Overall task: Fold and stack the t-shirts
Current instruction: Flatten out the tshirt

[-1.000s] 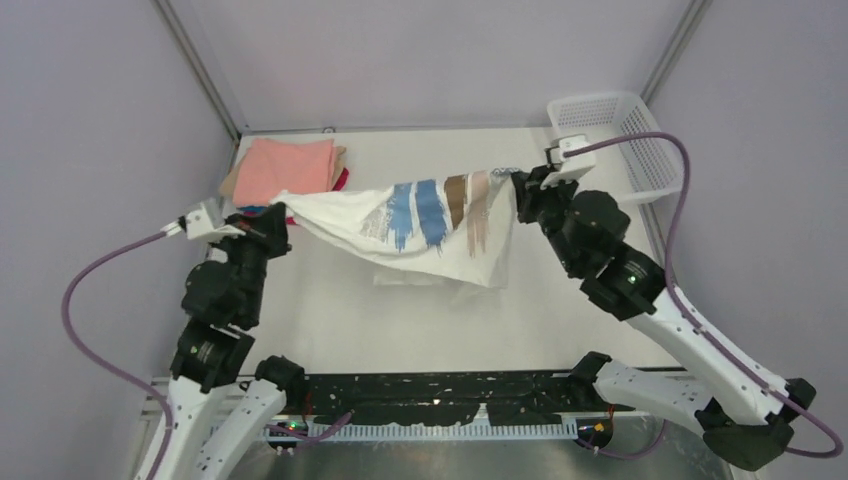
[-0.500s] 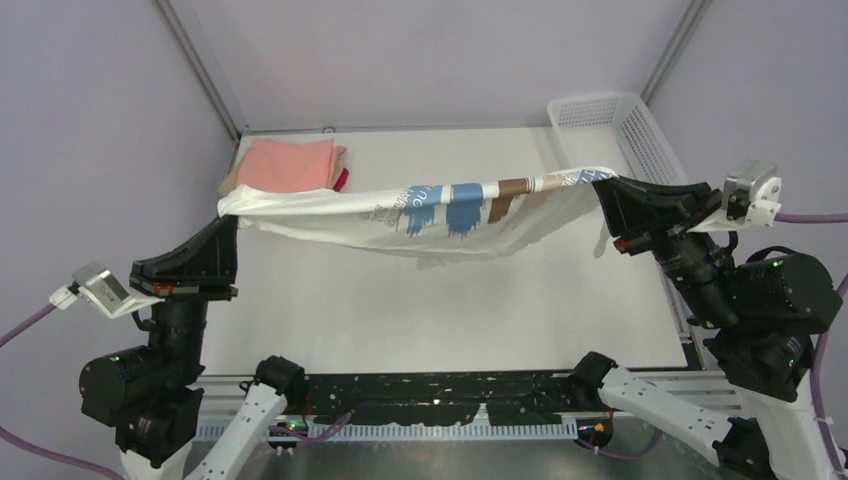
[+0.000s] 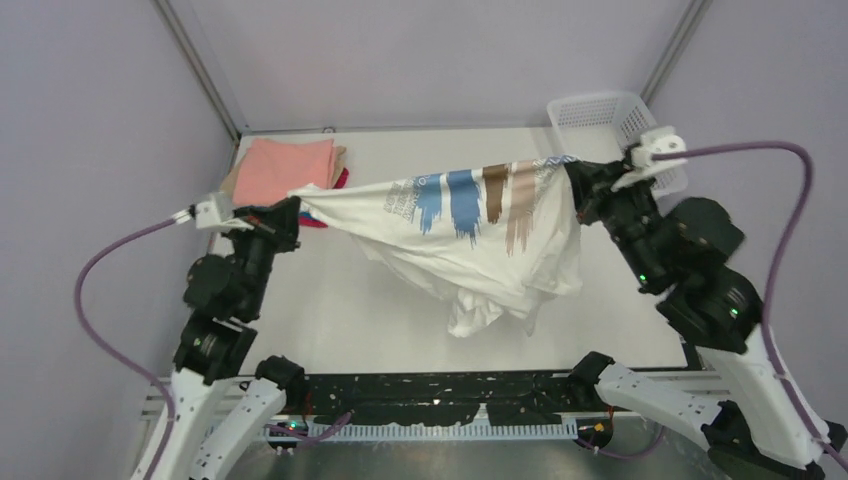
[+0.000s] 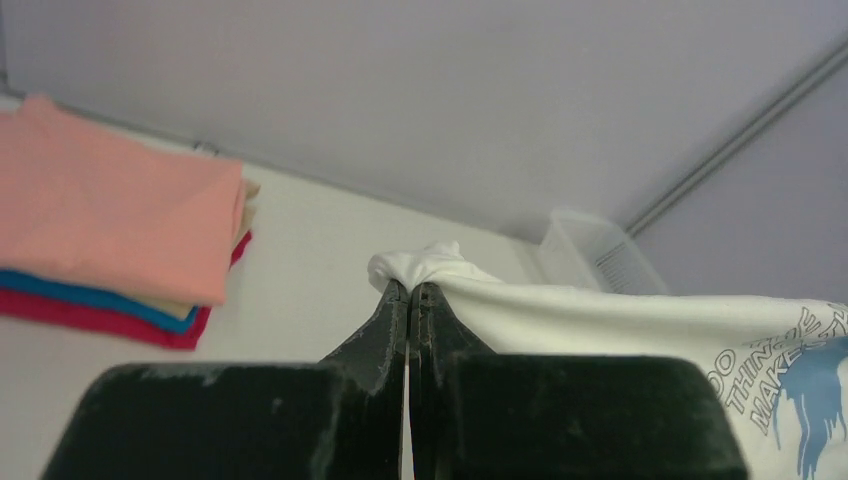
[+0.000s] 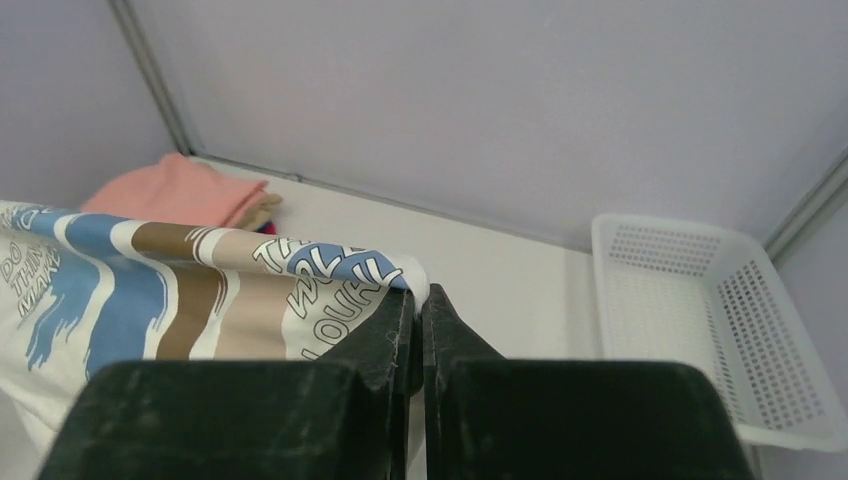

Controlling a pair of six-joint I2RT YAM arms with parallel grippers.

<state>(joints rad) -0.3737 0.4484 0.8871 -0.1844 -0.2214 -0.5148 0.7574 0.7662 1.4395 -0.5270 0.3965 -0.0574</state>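
The white t-shirt [image 3: 470, 230] with blue and tan streaked print hangs stretched between both grippers above the table, its lower part drooping in a bunch toward the near side. My left gripper [image 3: 296, 207] is shut on its left corner, seen pinched in the left wrist view [image 4: 412, 287]. My right gripper [image 3: 572, 168] is shut on its right corner, seen in the right wrist view [image 5: 418, 293]. A stack of folded t-shirts [image 3: 285, 170], salmon-pink on top with beige, blue and crimson below, lies at the far left [image 4: 110, 235].
A white mesh basket [image 3: 615, 125] stands at the far right corner, close behind my right gripper; it also shows in the right wrist view [image 5: 705, 320]. The white table top [image 3: 360, 310] lies under the hanging shirt. Grey walls enclose three sides.
Both arms swung back inward toward the table's far side. The shirt, pulled taut and nearly flat half a second ago, now sags, with its lower part hanging lower and bunched.
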